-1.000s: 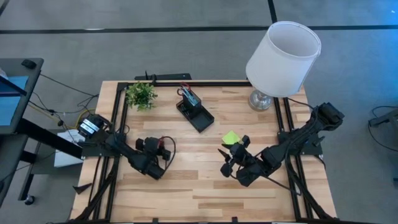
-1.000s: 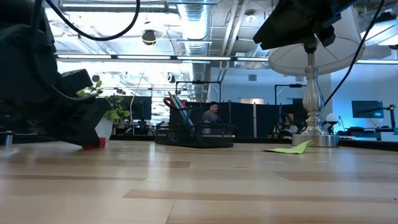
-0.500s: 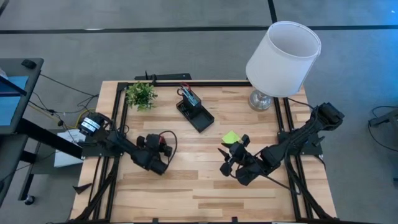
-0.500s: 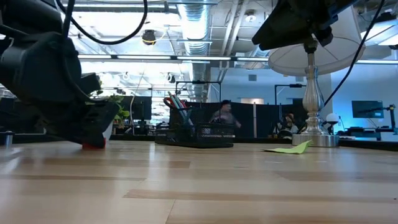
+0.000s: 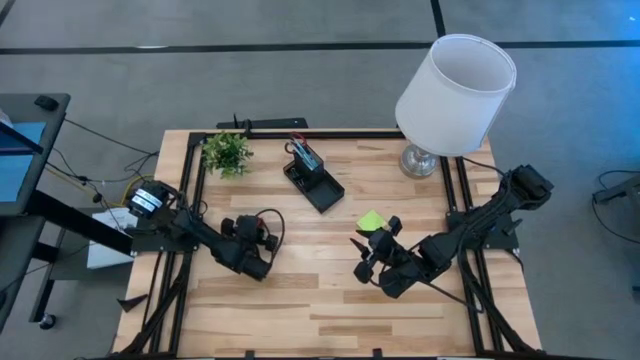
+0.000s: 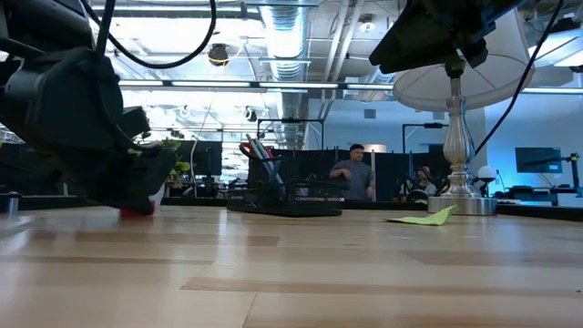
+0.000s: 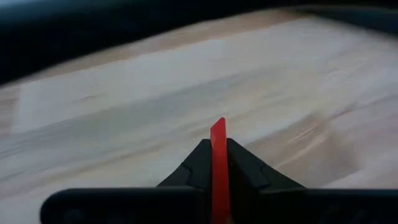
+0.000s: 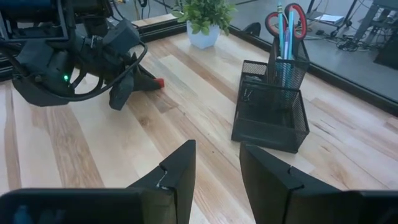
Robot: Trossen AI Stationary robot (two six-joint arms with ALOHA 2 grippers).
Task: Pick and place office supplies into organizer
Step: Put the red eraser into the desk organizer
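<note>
The left claw pinches a small red bit low on the table.

The left claw (image 5: 262, 240) is squeezed tight on the red bit (image 7: 217, 163). The black organizer (image 5: 313, 178), with scissors (image 8: 284, 14) and pens inside, sits past it. The right claw (image 5: 366, 252) hangs with fingers apart, next to the green sticky pad (image 5: 371, 221).

The table (image 5: 300, 300) is pale wood with a streaky grain. The organizer (image 8: 269, 106) is black mesh, holding red-handled scissors (image 8: 281, 17) and teal pens (image 8: 285, 68). A lime-green sticky-note pad (image 5: 371, 220) lies flat. The left gripper (image 7: 217, 168) is black around a thin red piece (image 7: 218, 158). The lamp (image 5: 455, 80) has a white shade; the plant (image 5: 227, 152) is green.
</note>
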